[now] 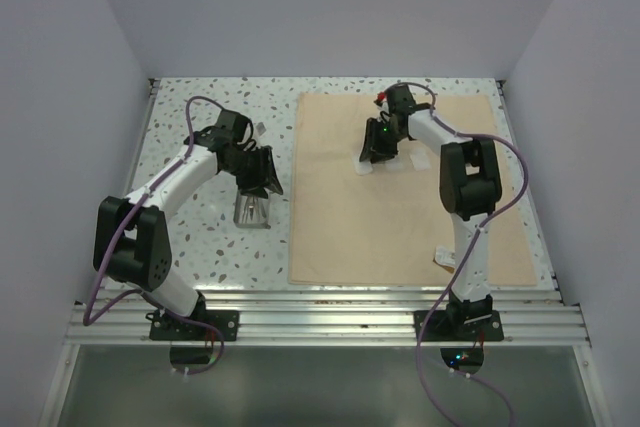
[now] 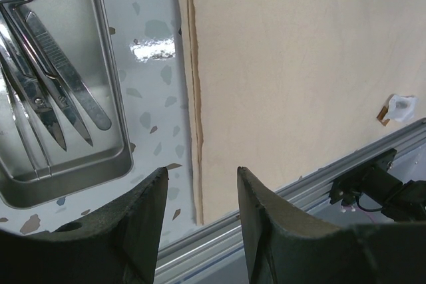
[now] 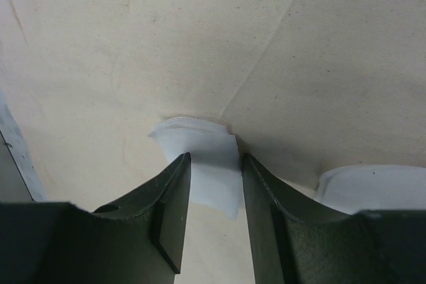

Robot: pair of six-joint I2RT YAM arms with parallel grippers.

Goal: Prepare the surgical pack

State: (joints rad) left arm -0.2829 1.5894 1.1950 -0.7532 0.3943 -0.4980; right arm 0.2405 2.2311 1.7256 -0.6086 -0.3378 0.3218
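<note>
The left hand [image 2: 202, 173] hangs open with nothing between its fingers, above the speckled surface [image 2: 156, 51] and just beside the near left edge of the tan cloth [image 2: 299, 64]. The grey metal tray [image 2: 73, 176] sits on the bare surface to the left of the cloth, apart from it. It is cut off at the top and side of the left wrist view. In it lie the scissors [image 2: 41, 103] and the forceps [image 2: 70, 74], overlapping, so it is hard to count the pieces. From above, the arm covers most of the tray.

The right hand [image 3: 215, 157] is low over the far part of the cloth, fingers parted, astride one gauze square [image 3: 212, 164]. The square's left edge runs behind a finger, and I cannot tell whether the tips touch it. A second gauze square [image 3: 376, 187] lies just to the right, partly hidden by the other finger.

The small white packet [image 2: 403, 105] rests on the cloth near its front right corner; its markings are too small to read
</note>
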